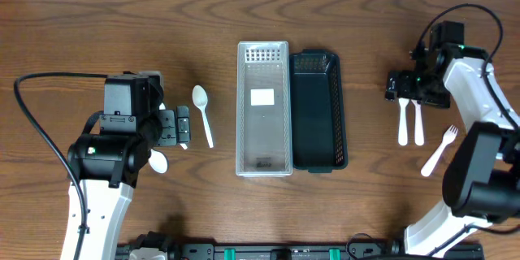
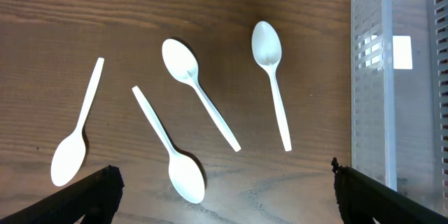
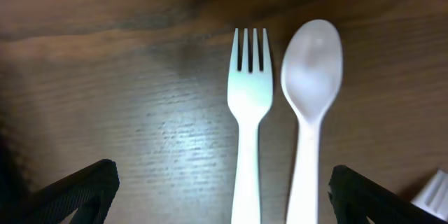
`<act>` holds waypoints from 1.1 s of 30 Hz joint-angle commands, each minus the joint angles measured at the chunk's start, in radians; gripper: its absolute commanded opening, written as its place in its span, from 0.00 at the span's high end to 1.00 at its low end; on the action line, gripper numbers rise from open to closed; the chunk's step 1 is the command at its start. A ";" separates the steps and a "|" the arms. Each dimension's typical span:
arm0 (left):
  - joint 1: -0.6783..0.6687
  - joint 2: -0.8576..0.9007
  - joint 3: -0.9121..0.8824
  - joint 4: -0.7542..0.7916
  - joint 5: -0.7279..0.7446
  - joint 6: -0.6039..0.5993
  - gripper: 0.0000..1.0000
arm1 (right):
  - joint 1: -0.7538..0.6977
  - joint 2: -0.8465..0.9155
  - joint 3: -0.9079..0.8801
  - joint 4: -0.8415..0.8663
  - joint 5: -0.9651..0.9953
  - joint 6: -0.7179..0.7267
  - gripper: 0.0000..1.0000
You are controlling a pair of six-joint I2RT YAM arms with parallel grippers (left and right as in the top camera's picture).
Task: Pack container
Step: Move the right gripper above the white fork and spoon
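Left pincer wide, pointed down, over spoons

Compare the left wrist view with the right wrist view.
Left wrist only: four spoons lying apart, and the clear bin at the right edge. Right wrist only: a fork and a spoon side by side. Both: the wooden table and an open claw, the left claw in one, the right claw in the other.
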 commanded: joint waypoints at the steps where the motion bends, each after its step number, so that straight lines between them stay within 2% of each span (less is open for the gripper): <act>1: 0.006 0.002 0.018 -0.002 -0.011 -0.013 0.02 | 0.007 0.031 -0.008 0.012 0.006 -0.030 0.01; 13: 0.006 0.002 0.018 -0.002 -0.011 -0.013 0.02 | 0.024 0.097 -0.008 0.041 0.006 -0.046 0.01; 33: 0.006 0.002 0.018 -0.002 -0.011 -0.013 0.02 | 0.038 0.099 -0.011 0.076 -0.012 -0.069 0.01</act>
